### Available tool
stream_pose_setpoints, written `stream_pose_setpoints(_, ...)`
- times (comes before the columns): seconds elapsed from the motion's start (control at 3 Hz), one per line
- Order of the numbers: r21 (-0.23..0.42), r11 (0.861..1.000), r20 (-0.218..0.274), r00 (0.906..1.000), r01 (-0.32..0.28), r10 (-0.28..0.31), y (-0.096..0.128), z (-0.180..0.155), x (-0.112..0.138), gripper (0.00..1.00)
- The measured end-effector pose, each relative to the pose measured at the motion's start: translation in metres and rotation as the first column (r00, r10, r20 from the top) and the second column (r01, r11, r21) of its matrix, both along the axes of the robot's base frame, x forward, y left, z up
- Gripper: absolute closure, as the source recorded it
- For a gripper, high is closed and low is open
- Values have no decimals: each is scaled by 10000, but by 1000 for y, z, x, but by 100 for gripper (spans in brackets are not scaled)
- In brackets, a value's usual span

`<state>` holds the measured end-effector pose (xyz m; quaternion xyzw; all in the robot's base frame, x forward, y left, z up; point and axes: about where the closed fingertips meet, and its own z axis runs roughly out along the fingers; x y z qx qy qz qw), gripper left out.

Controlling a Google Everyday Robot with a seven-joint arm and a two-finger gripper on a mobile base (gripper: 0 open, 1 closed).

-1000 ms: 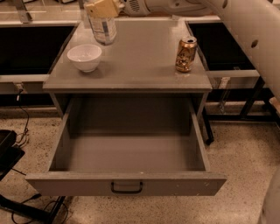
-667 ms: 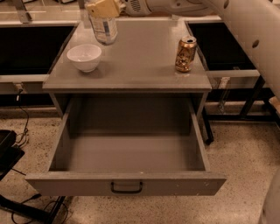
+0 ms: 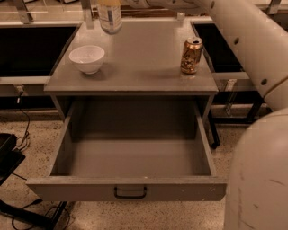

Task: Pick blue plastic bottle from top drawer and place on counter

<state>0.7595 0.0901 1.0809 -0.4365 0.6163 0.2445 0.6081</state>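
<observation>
The blue plastic bottle [image 3: 110, 17] is at the top left of the camera view, over the back left of the counter [image 3: 144, 63]; its cap is cut off by the frame's top edge. My gripper [image 3: 109, 2] shows only as a pale sliver at the bottle's top and is shut on it. I cannot tell whether the bottle's base touches the counter. My arm [image 3: 243, 36] runs in from the right. The top drawer [image 3: 126, 188] is pulled fully open below the counter and has nothing in it.
A white bowl [image 3: 87, 58] stands on the counter's left side. A gold-brown can [image 3: 191, 55] stands near its right edge. Black side tables [image 3: 31, 49] flank the cabinet. Cables and a dark base [image 3: 13, 157] lie on the floor at left.
The bottle and the gripper have moved up and slightly right in the view, toward the counter's back edge. The bowl, can and drawer have not moved.
</observation>
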Motion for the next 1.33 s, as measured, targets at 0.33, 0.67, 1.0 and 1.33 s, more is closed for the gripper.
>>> stream_pose_setpoints(0.33, 33, 9814, -101, 9814, 1917, -1917, -10, -5, 45, 100)
stream_pose_setpoints(0.67, -298, 9484, 46, 9489, 3156, -3156, 13, -25, 68, 100)
stream_pose_setpoints(1.0, -147, 9134, -617, 9114, 4067, -4068, 19, -54, 90, 100)
stream_pose_setpoints(1.33, 534, 8562, -1669, 8500, 5139, -4997, -16, -78, 121, 100)
